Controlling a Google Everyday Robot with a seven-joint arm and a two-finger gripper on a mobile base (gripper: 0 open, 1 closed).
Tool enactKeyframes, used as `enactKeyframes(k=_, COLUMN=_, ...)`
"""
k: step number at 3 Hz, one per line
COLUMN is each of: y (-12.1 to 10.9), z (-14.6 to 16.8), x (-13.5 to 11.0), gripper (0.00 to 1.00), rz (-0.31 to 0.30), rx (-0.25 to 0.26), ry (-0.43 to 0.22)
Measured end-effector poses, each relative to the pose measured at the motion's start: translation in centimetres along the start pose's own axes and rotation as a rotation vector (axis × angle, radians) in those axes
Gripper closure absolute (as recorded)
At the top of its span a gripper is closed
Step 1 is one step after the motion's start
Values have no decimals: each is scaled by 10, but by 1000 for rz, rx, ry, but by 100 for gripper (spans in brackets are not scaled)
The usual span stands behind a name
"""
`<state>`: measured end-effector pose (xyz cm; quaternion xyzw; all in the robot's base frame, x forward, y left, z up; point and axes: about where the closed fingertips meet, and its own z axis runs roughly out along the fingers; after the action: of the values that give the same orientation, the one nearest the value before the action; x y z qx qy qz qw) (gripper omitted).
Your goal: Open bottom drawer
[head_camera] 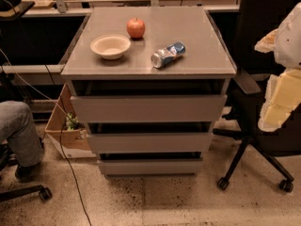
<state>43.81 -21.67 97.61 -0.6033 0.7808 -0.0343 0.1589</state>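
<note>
The grey metal cabinet (148,69) stands in the middle of the camera view with three plain fronts. The bottom drawer (150,166) is the slimmest front, lowest, just above the floor, and its front sits in line with the fronts above it, with no interior showing. My gripper (278,102) shows as a white and pale yellow shape at the right edge, level with the top drawer and well to the right of the cabinet, apart from every drawer front.
On the cabinet top lie a cream bowl (110,46), a red apple (136,28) and a tipped can (167,54). A black office chair (263,126) stands at the right. A cardboard box (68,126), a cable (66,164) and a person's leg (19,131) are at the left.
</note>
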Motion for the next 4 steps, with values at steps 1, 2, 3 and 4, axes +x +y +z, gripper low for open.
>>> enactKeyframes(k=1, y=0, z=0, x=0, gripper=0, rz=0, rx=0, ry=0)
enactKeyframes(k=2, y=1, z=47, x=-5, gripper=0, rz=6, rx=-71, ry=-61)
enactKeyframes(k=3, y=7, z=120, x=-22, gripper=0, rz=-3, rx=-188, ry=-154)
enactKeyframes(k=4, y=21, z=188, x=-44, gripper=0, rz=-43, rx=-272, ry=-258)
